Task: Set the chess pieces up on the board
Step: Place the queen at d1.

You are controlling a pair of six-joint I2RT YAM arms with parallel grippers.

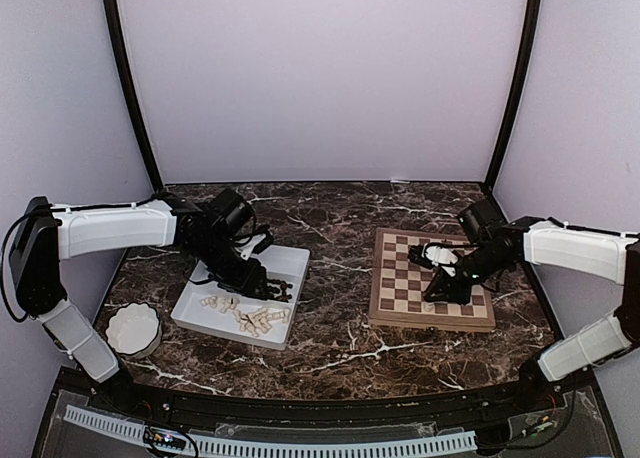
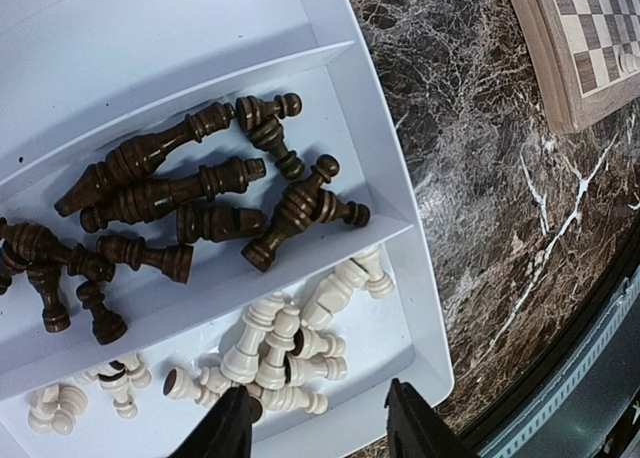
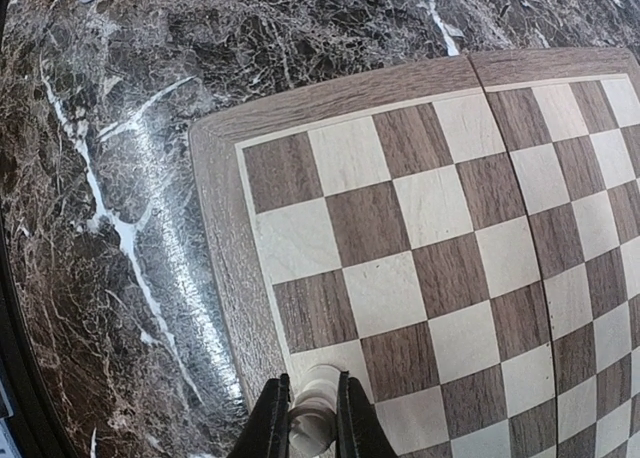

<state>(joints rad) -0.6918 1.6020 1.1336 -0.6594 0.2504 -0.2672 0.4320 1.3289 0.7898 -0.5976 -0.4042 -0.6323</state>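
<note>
Jaws of the right gripper (image 3: 308,428) are pinched on a pale cream wooden chess piece (image 3: 312,403) at the bottom of the right wrist view, at a light square along the left edge of the square wooden checked board (image 3: 420,228). The left gripper (image 2: 320,428) stands partly open and holds nothing, low in its view above the white rectangular tray (image 2: 200,38), where dark brown pieces (image 2: 190,193) fill the middle compartment and cream pieces (image 2: 270,348) the lower one.
</note>
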